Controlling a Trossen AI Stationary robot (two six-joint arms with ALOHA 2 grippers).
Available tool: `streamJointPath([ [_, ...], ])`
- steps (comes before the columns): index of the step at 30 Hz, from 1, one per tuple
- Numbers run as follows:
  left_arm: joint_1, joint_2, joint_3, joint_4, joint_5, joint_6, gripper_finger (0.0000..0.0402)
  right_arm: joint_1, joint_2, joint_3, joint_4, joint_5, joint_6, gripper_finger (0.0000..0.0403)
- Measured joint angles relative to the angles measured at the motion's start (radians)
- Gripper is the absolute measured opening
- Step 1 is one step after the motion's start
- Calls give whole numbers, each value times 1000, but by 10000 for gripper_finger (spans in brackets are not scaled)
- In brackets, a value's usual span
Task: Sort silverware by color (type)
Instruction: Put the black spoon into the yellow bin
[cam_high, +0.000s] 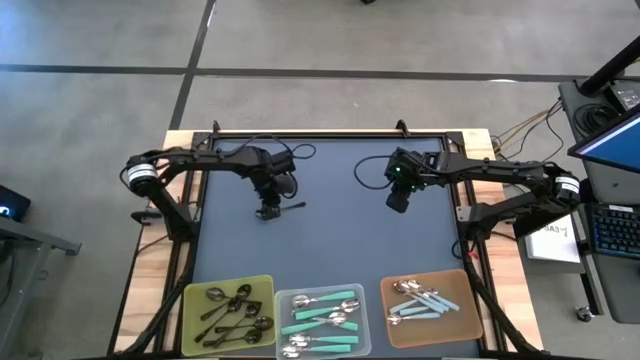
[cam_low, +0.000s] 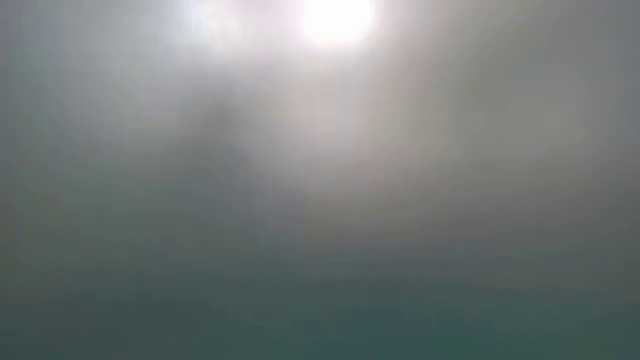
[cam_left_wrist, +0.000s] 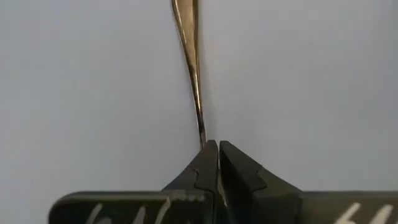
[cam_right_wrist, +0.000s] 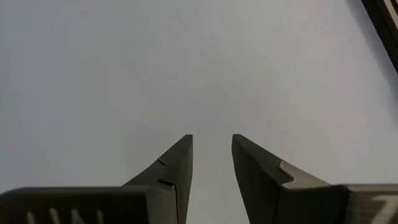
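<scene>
We note the left gripper (cam_left_wrist: 217, 149) shut just above the thin neck of a dark metal spoon (cam_left_wrist: 189, 56) at mid-mat. The right gripper (cam_right_wrist: 211, 146), fingers parted and holding nothing, hangs over bare mat (cam_high: 340, 240). Sorted spoons lie along the near edge: olive tray (cam_high: 262, 285), clear tray (cam_high: 283, 300), brown tray (cam_high: 472, 315). Bare mat lies between arms and trays.

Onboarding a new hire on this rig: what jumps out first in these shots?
First, the three trays along the near table edge: dark metal spoons in the olive tray, teal-handled ones in the clear middle tray, light-blue ones in the brown tray. Next, the left gripper mid-table, shut just above the thin neck of one last dark spoon. The right gripper hangs open over bare mat.
</scene>
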Motion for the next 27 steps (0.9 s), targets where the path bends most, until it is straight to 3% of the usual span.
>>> streamJointPath([
  [5,-2,10,0,21,-5,-30,11,0,0,0,0,0,3,102],
  [18,-5,124,-9,102,-48,-59,118,0,0,0,0,0,3,102],
  [23,-5,169,-9,102,-58,-116,108,0,0,0,0,1,3,102],
  [27,-4,175,-9,106,-69,-198,52,0,0,0,-1,0,-2,102],
])
